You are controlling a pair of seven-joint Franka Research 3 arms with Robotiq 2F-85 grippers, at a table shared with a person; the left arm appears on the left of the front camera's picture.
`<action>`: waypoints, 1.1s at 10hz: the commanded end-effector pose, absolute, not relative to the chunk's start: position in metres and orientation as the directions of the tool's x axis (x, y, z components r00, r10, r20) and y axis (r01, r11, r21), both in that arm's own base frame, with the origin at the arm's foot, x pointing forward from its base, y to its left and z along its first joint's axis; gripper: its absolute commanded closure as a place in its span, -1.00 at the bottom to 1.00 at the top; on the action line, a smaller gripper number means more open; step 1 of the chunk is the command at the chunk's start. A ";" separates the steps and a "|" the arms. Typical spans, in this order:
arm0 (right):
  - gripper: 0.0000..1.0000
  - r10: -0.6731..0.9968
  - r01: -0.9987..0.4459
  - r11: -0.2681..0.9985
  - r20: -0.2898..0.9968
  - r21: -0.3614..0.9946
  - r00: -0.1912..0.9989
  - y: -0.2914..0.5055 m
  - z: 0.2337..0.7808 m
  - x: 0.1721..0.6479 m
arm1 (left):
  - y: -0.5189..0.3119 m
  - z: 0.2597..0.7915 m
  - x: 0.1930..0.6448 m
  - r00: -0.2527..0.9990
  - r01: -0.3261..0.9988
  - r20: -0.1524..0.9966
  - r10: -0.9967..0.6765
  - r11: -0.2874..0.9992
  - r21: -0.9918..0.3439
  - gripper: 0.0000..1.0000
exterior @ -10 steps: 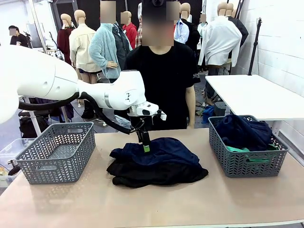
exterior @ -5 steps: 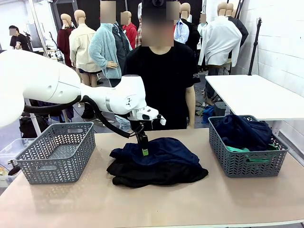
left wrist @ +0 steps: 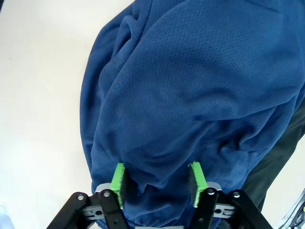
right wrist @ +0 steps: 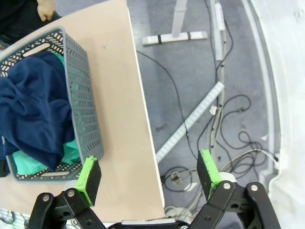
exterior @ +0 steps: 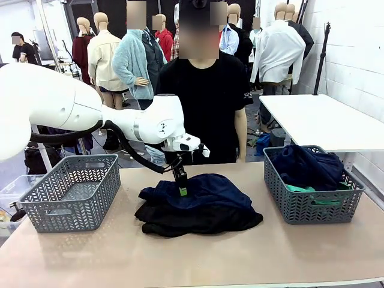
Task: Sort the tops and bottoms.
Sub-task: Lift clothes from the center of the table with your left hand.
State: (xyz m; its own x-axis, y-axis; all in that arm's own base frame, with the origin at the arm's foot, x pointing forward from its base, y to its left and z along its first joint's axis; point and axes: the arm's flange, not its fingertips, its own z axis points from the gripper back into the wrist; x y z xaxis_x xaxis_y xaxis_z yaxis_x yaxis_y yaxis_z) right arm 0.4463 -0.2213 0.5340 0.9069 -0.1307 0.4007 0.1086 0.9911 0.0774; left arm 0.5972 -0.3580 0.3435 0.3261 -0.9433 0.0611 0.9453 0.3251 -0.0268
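Note:
A blue mesh garment (exterior: 207, 189) lies on a black one (exterior: 198, 221) in a pile at the table's middle; these look like the bottoms. My left gripper (exterior: 183, 191) points down into the blue cloth (left wrist: 190, 86). In the left wrist view the left gripper (left wrist: 157, 183) has its green pads apart, with a fold of blue cloth bulging between them. The tops, a navy shirt (exterior: 306, 165) over a green one (exterior: 312, 191), fill the right basket (exterior: 312, 207). My right gripper (right wrist: 148, 174) hangs open beyond the table's edge, past that basket (right wrist: 83, 105).
An empty grey basket (exterior: 72, 192) stands at the left of the table. A person in a black T-shirt (exterior: 210, 96) stands at the far edge behind the pile. A white table (exterior: 324, 120) is at the back right. Cables lie on the floor (right wrist: 214, 109).
The left gripper has sunk a little lower onto the blue garment. The pile, both baskets and the person are as before.

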 end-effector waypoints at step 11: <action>-1.00 -0.125 0.109 0.992 0.394 0.061 0.911 -0.222 0.534 0.446 | -0.362 0.415 0.565 0.252 0.964 0.173 -0.952 0.262 0.043 1.00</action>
